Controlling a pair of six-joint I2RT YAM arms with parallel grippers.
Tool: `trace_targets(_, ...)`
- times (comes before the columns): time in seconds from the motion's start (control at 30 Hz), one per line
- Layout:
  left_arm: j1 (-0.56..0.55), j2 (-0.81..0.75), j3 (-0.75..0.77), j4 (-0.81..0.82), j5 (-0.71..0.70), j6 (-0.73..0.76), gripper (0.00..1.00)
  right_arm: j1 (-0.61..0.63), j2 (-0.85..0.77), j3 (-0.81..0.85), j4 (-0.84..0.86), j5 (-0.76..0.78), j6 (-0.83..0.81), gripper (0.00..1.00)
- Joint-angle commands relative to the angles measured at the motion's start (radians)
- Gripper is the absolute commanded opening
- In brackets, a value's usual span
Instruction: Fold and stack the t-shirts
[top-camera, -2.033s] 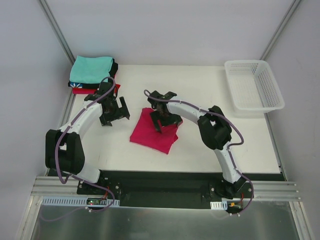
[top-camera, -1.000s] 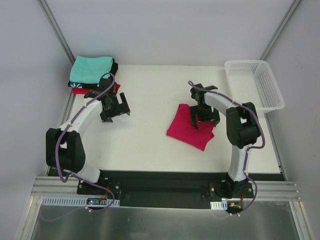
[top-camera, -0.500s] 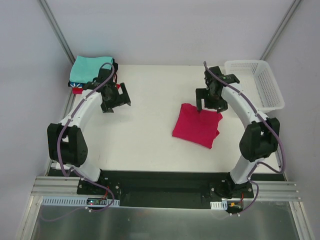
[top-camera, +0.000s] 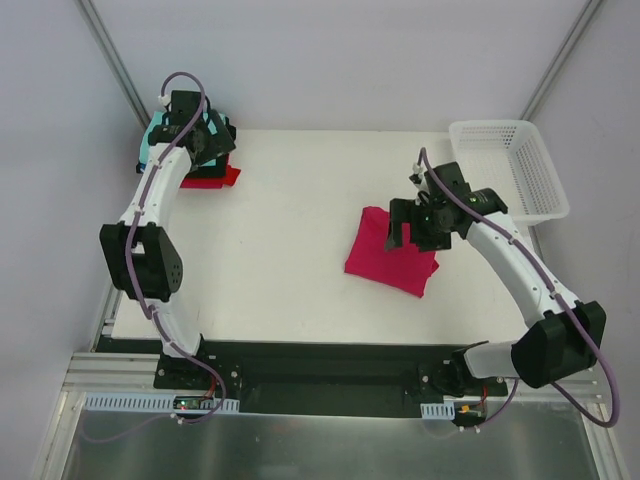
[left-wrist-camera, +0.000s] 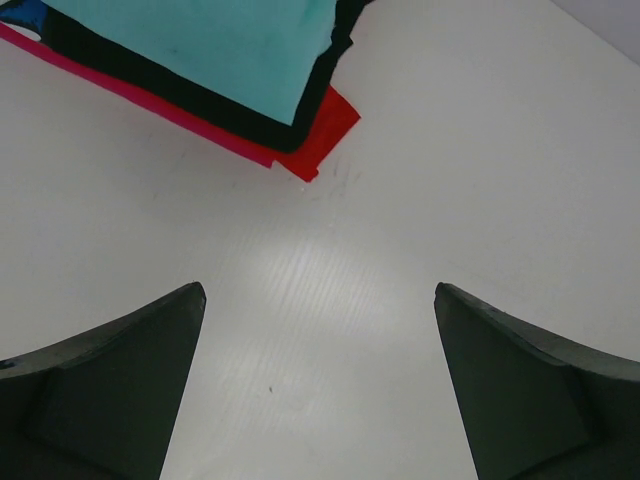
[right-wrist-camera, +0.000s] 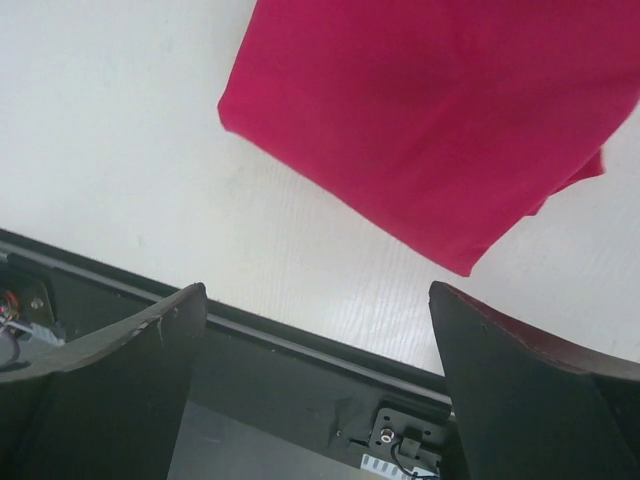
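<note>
The folded crimson-pink t-shirt (top-camera: 385, 257) lies flat on the table, right of centre. It also shows in the right wrist view (right-wrist-camera: 430, 110). My right gripper (top-camera: 415, 230) hovers open and empty above its right part; in the right wrist view (right-wrist-camera: 318, 290) the jaws stand wide apart. The stack of folded t-shirts (top-camera: 215, 177) sits at the back left corner, mostly hidden by my left arm. In the left wrist view the teal t-shirt (left-wrist-camera: 200, 40) lies on top, over black (left-wrist-camera: 215, 108) and red (left-wrist-camera: 322, 125) ones. My left gripper (top-camera: 205, 148) is open and empty above the stack's right edge (left-wrist-camera: 318, 290).
A white plastic mesh basket (top-camera: 505, 165) stands at the back right corner. The black rail at the table's near edge (right-wrist-camera: 300, 370) shows under the right gripper. Grey walls close the left, back and right sides.
The right gripper dragged the crimson-pink t-shirt from the centre to the right, let it go and rose above it. The left arm swung back over the stack.
</note>
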Motion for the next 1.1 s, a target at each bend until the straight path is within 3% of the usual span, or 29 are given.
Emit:
trace_targets(0.0,0.045,0.102,0.102,0.113,-0.014,0.061,0.99,0.026,-0.093,-0.065,0.071,-0.098,0.033,0.96)
trace_targets(0.17,0.075,0.305,0.346,0.124,-0.104,0.138,0.99,0.060,-0.148,-0.149,0.086,-0.129,0.050,0.96)
trace_targets(0.33,0.129,0.458,0.495,0.151,-0.129,0.142,0.99,0.094,-0.215,-0.235,0.126,-0.140,0.071,0.96)
trace_targets(0.43,0.157,0.492,0.509,0.229,-0.108,0.126,0.99,0.100,-0.212,-0.263,0.129,-0.155,0.067,0.96)
trace_targets(0.6,0.177,0.535,0.483,0.496,-0.117,0.168,0.99,0.100,-0.168,-0.281,0.138,-0.177,0.038,0.96)
trace_targets(0.73,0.184,0.595,0.487,0.570,-0.161,0.176,0.99,0.100,-0.131,-0.284,0.155,-0.195,0.030,0.96)
trace_targets(0.87,0.194,0.636,0.481,0.615,-0.181,0.091,0.99,0.101,-0.103,-0.273,0.160,-0.221,0.028,0.96)
trace_targets(1.07,0.220,0.681,0.423,0.604,-0.052,-0.122,0.99,0.100,-0.096,-0.244,0.158,-0.233,0.031,0.96)
